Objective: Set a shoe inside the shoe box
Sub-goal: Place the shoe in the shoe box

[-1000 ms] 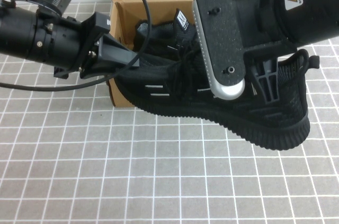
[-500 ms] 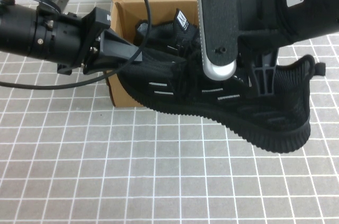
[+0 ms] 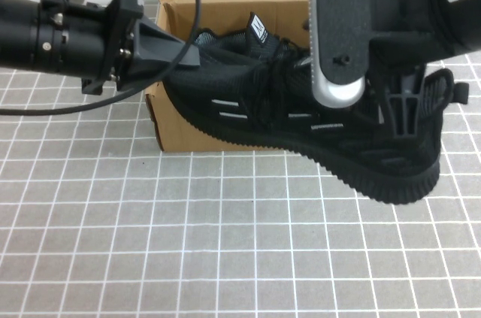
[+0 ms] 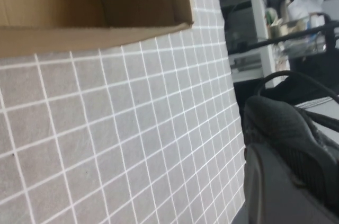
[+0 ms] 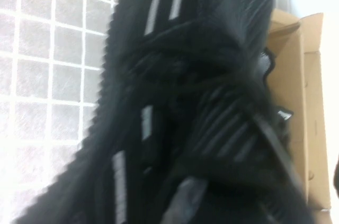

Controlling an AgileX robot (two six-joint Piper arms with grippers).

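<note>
The shoe (image 3: 301, 130), a black knit sneaker with white dashes, hangs tilted in front of and partly over the brown cardboard shoe box (image 3: 180, 119). Its toe is at the box's left front corner and its heel is lower, to the right. My left gripper (image 3: 188, 59) is shut on the toe end. In the left wrist view one finger (image 4: 275, 192) lies against the knit (image 4: 286, 123). My right gripper (image 3: 402, 111) is open at the heel side. The right wrist view is filled by the shoe (image 5: 175, 102), with the box (image 5: 299, 75) beyond it.
A second black sneaker with a white logo tag (image 3: 258, 28) lies inside the box, behind the held one. The table is a grey mat with a white grid (image 3: 225, 243). The box's outer wall and the mat show in the left wrist view (image 4: 95, 28).
The left arm has lifted the shoe a little. Its toe has risen slightly, and the right arm has shifted to the right.
</note>
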